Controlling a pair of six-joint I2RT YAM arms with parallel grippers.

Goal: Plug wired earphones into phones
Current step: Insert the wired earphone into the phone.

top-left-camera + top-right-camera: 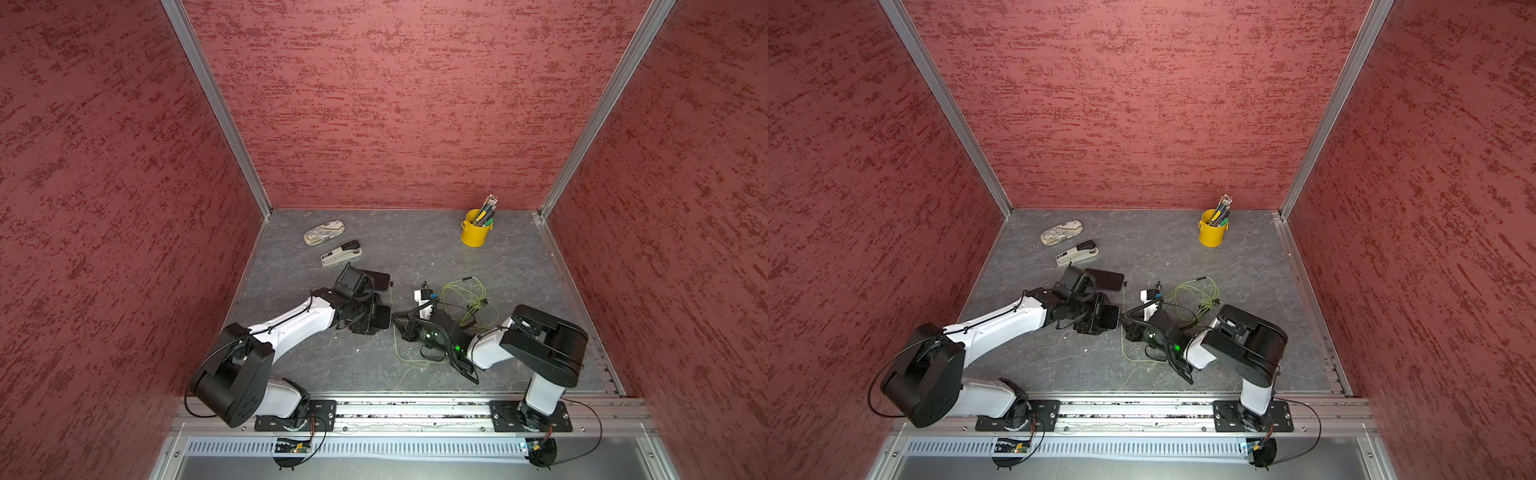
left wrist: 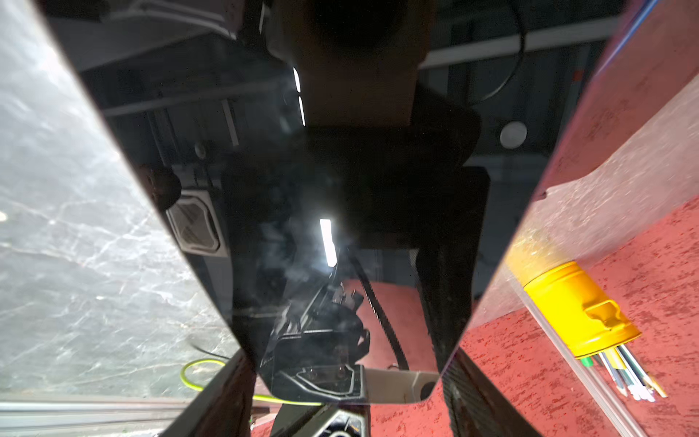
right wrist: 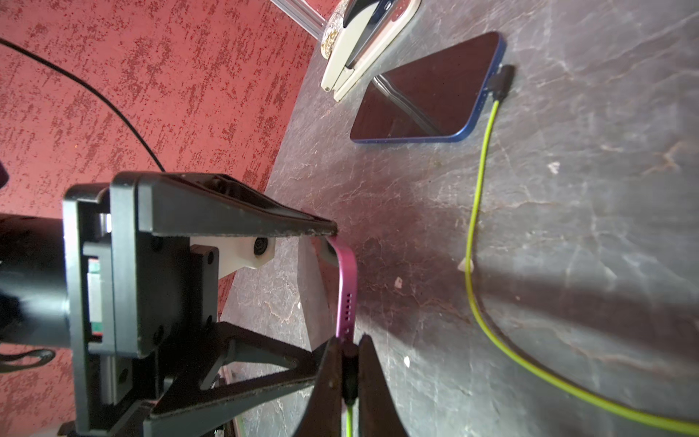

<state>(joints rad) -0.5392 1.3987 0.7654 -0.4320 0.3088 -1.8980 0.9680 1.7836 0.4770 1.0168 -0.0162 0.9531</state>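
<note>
My left gripper (image 2: pixel 348 355) is shut on a phone (image 2: pixel 302 181) whose glossy black screen fills the left wrist view; both top views show it held just above the table (image 1: pixel 382 318) (image 1: pixel 1111 318). The right wrist view shows this phone's purple bottom edge (image 3: pixel 348 287). My right gripper (image 3: pixel 348 344) is shut on a black plug (image 3: pixel 350 374) of the yellow-green earphones, and the plug's tip meets that edge. A second, blue-edged phone (image 3: pixel 427 90) (image 1: pixel 376 280) lies flat with a black plug (image 3: pixel 501 81) in it. Loose earphone cable (image 1: pixel 469 299) (image 1: pixel 1200 295) is tangled beside the right arm.
A yellow pot of pens (image 1: pixel 476 230) (image 1: pixel 1212 230) (image 2: pixel 575 306) stands at the back right. A stapler (image 1: pixel 340 253) (image 3: pixel 359 45) and a patterned case (image 1: pixel 324 232) lie at the back left, near the flat phone. Red walls close in three sides.
</note>
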